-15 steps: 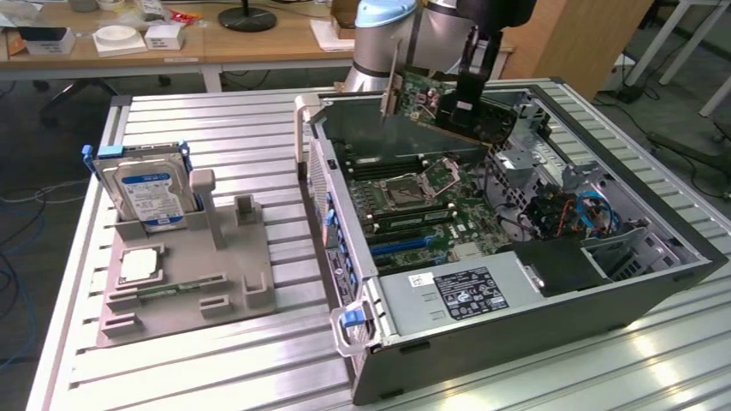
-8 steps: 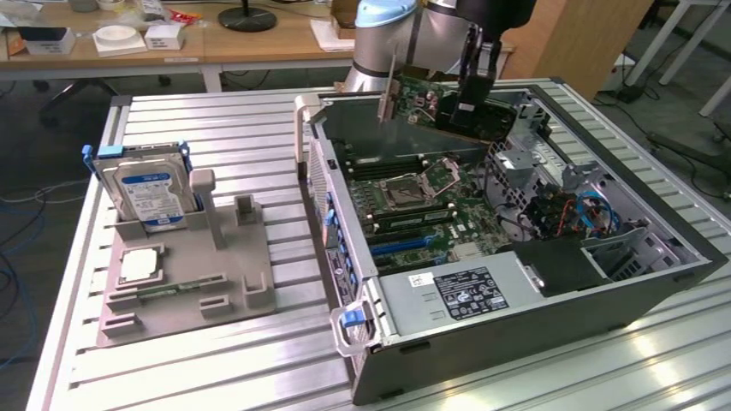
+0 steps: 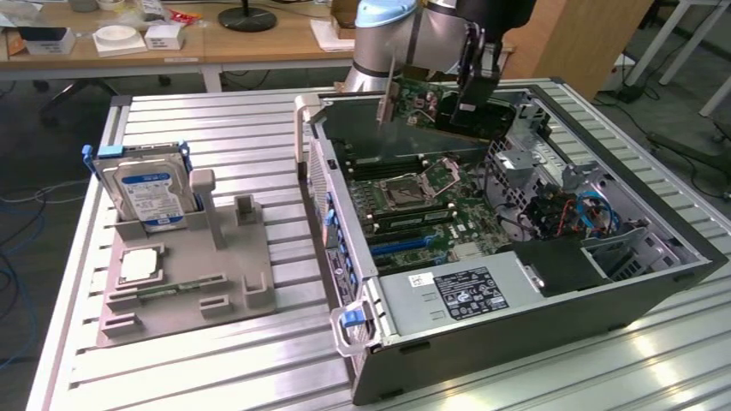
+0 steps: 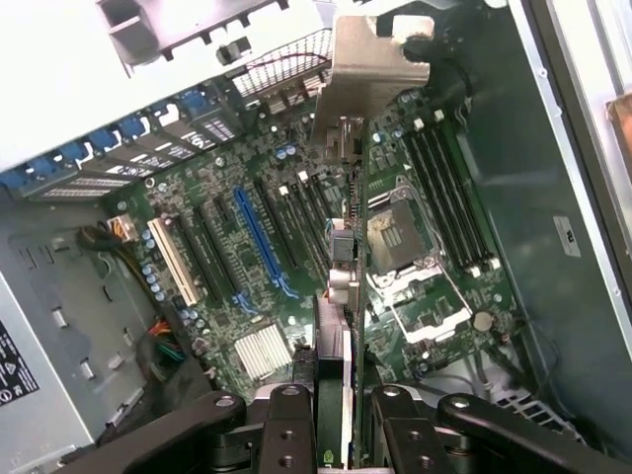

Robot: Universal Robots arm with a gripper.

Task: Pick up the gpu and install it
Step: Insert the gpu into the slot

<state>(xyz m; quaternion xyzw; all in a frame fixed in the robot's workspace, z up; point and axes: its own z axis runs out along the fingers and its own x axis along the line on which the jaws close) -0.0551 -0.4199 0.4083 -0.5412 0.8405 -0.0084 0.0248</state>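
Ribbed metal tabletop (image 3: 205,120) carries an open case (image 3: 514,334) lying on its side, with cluttered desks behind it. Over the case's far end, the end effector (image 4: 341,400) is closed to a narrow gap on the gpu (image 4: 343,252). Its fingers (image 4: 286,425) pinch the two faces of the board near one edge, so the card is in hand, raised above the case's floor and not seated. From the grip the gpu reaches down into the case's open side and looks tilted in the exterior view. Its long axis runs away from the wrist to the silver bracket (image 4: 375,59) at the end opposite the fingers. Seen edge-on from the wrist, the card floats over the motherboard (image 4: 227,197) inside the case, and its line passes between the blue slot (image 4: 262,237) and the socket (image 4: 395,237). The slot runs roughly the same way as the card but sits off to one side. I judge that the seating depends on that sideways offset. Outside the case, on the exterior view's left, a grey fixture (image 3: 217,257) holds a hard drive (image 3: 149,193) upright, well apart from the arm (image 3: 389,26).
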